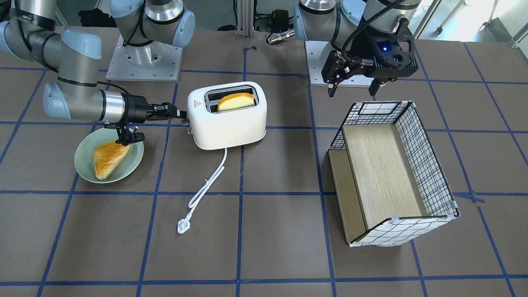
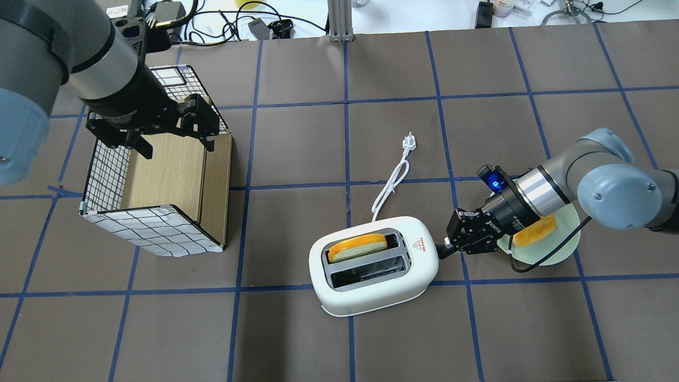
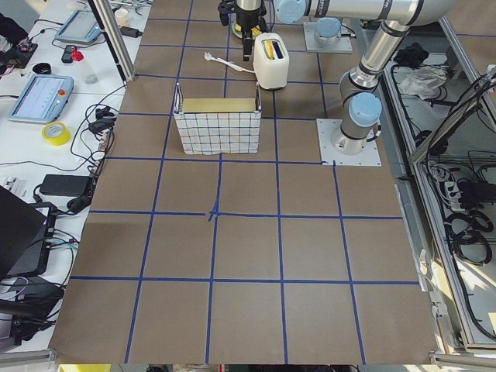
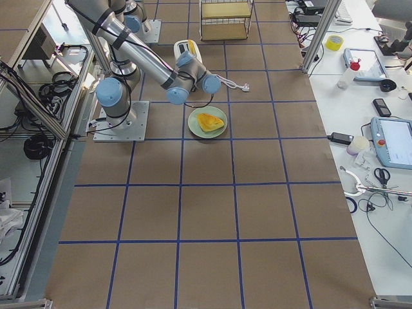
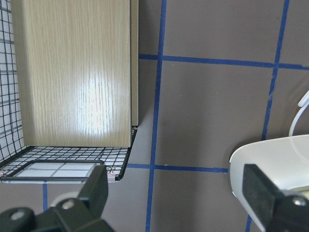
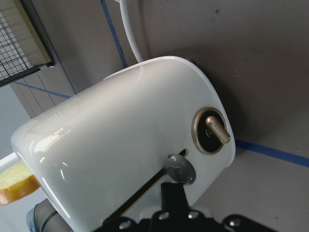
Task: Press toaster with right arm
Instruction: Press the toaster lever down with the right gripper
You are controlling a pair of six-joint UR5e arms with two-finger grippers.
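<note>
The right arm (image 2: pixel 604 185) stretches out at a slant, wrist tilted downward, and the right claw (image 2: pixel 441 246) points sideways with its two fingers closed tight together. The left arm (image 2: pixel 101 63) stands apart on its own side — wrist turned down, the left claw (image 2: pixel 175 144) held aloft, fingers spread wide and pointing downward.

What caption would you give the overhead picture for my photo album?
Right end effector at the lever end of the white toaster, a bread slice standing in one slot.
</note>
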